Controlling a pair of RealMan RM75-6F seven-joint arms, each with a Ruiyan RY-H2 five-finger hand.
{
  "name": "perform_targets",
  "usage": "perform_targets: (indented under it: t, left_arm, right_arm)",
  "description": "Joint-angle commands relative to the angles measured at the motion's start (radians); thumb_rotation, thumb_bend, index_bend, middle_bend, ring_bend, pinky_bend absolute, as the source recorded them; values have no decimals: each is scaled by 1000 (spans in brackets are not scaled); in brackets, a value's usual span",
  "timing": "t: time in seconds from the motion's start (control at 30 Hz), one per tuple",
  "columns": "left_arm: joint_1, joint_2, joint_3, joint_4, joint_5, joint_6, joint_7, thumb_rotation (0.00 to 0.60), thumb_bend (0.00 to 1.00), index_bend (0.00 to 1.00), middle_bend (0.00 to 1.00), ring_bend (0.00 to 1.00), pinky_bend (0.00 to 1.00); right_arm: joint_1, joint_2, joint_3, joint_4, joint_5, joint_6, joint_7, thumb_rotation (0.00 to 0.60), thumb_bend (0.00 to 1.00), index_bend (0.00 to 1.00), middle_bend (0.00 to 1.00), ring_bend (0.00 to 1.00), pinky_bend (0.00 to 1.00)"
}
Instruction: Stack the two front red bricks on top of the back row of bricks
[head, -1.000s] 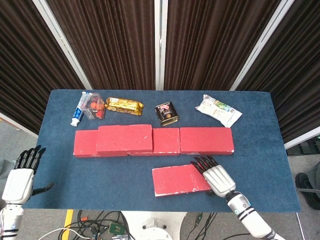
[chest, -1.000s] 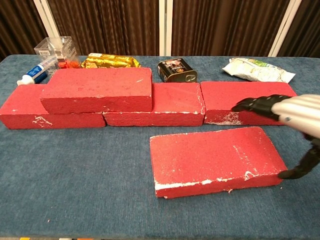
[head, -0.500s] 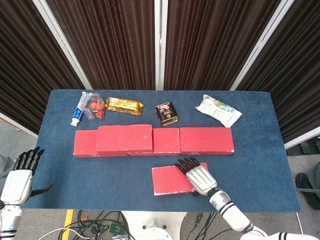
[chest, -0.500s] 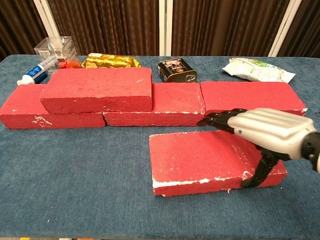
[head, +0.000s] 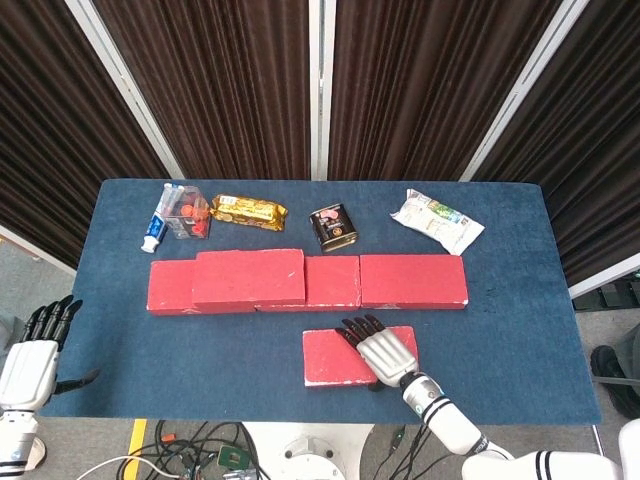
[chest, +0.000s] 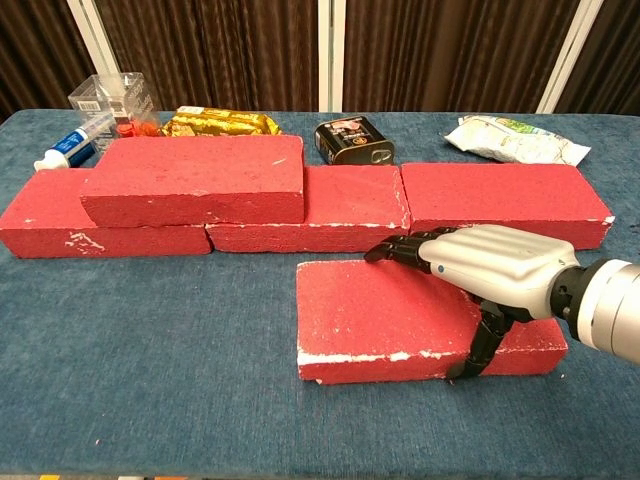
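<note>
About half done: one red brick (chest: 195, 180) already tops the back row (chest: 500, 195) at frame left, while the right robot hand (chest: 490, 270) rests open on the remaining front brick (chest: 380, 320) (lower centre), left robot hand (head: 30, 365) released.

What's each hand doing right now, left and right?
Left hand: open, holding nothing, off the table's left edge.
Right hand: resting open on the front brick, fingers over its top, thumb at its front face.

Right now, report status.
Right robot hand rests open on front brick, fingers on top, thumb at front edge. Left robot hand open, off table. One brick already stacked.
</note>
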Motion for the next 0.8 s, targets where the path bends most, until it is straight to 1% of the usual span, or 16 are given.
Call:
perform_targets:
  t: [0.03, 0.17, 0.3, 0.4, 0.6, 0.8]
  left_arm:
    - [2, 0, -5, 2, 0, -7, -3, 600, 0, 0, 0, 0, 0]
    - [5, 0, -9, 3, 0, -20, -2, 600, 0, 0, 0, 0, 0]
    - [9, 2, -13, 1, 1, -29, -1, 600, 0, 0, 0, 0, 0]
    - [11, 4, -17, 1, 3, -34, -4, 600, 0, 0, 0, 0, 0]
    - [16, 3, -22, 4, 8, -43, -9, 600, 0, 0, 0, 0, 0]
    - [19, 5, -26, 0, 13, -52, -12, 600, 0, 0, 0, 0, 0]
  right_arm:
    - [5, -5, -5, 7, 2, 8, 5, 600, 0, 0, 22, 0, 0]
    - [12, -9, -11, 16, 15, 15, 12, 600, 0, 0, 82, 0, 0]
    - [16, -12, -17, 21, 23, 21, 28, 600, 0, 0, 99, 0, 0]
    - [18, -15, -23, 25, 21, 29, 37, 600, 0, 0, 137, 0, 0]
    - [10, -21, -30, 35, -13, 66, 64, 600, 0, 0, 234, 0, 0]
    - [1, -15, -40, 30, -46, 97, 83, 600, 0, 0, 269, 0, 0]
